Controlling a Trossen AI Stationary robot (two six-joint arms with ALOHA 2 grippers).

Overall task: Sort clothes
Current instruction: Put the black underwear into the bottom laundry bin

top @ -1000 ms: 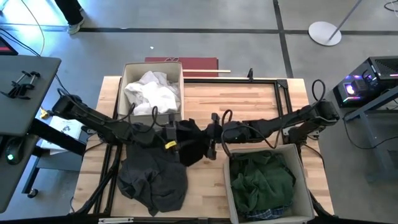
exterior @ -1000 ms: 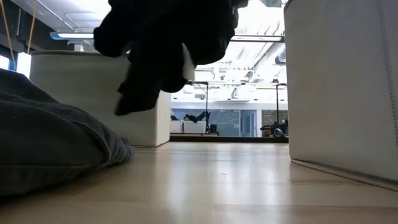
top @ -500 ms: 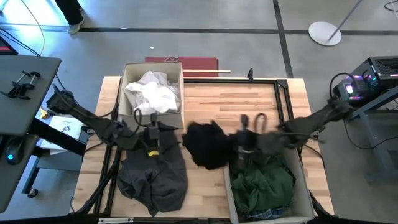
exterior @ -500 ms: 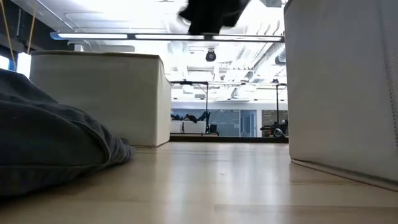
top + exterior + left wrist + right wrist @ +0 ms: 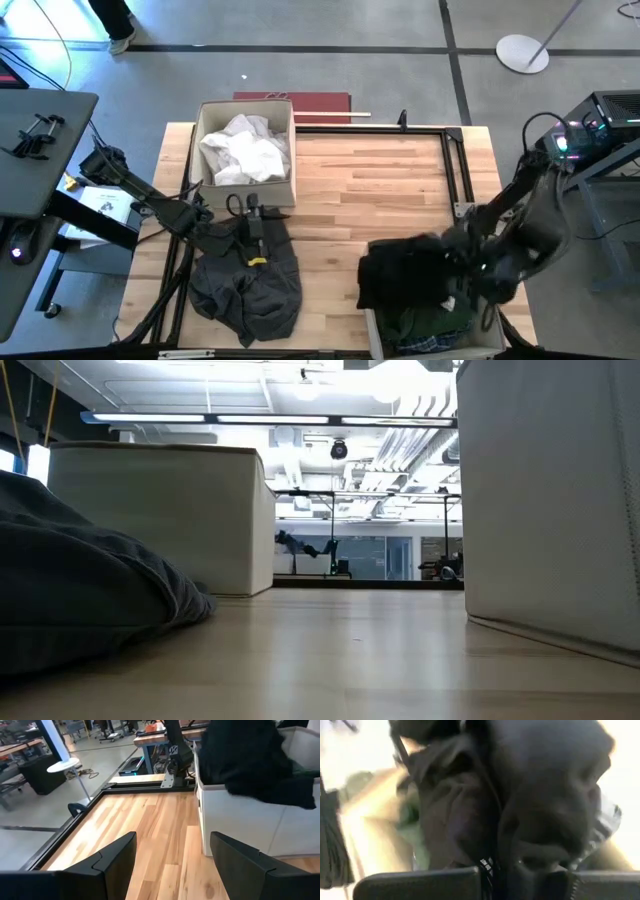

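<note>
- Spanning the middle of the high view, the wooden table [image 5: 380,180] is carrying two beige bins and the loose clothes.
- Lying in a heap at the table's near left corner is the dark grey garment [image 5: 245,285], crumpled and wholly short of the near edge (it is filling the left side of the low view [image 5: 80,590] too).
- Standing at the far left of the table, the left bin [image 5: 290,150] is holding the white pieces [image 5: 245,148] bunched inside it.
- Sitting at the near right corner, the right bin [image 5: 372,330] is holding the dark green garment [image 5: 425,318], with a strip of blue-white plaid shirt [image 5: 430,345] showing at its near edge.
- Draping over the right bin's far-left rim is the black garment [image 5: 405,270], spilling partly outside the wall, as the left wrist view [image 5: 245,755] is showing.
- Hovering over the right bin, the right end effector [image 5: 470,270] is pinching the black garment [image 5: 520,805] between its fingers, clamped tight on the cloth.
- Resting above the far edge of the dark grey garment, the left end effector [image 5: 172,865] is gaping partly open with nothing between its fingers.
</note>
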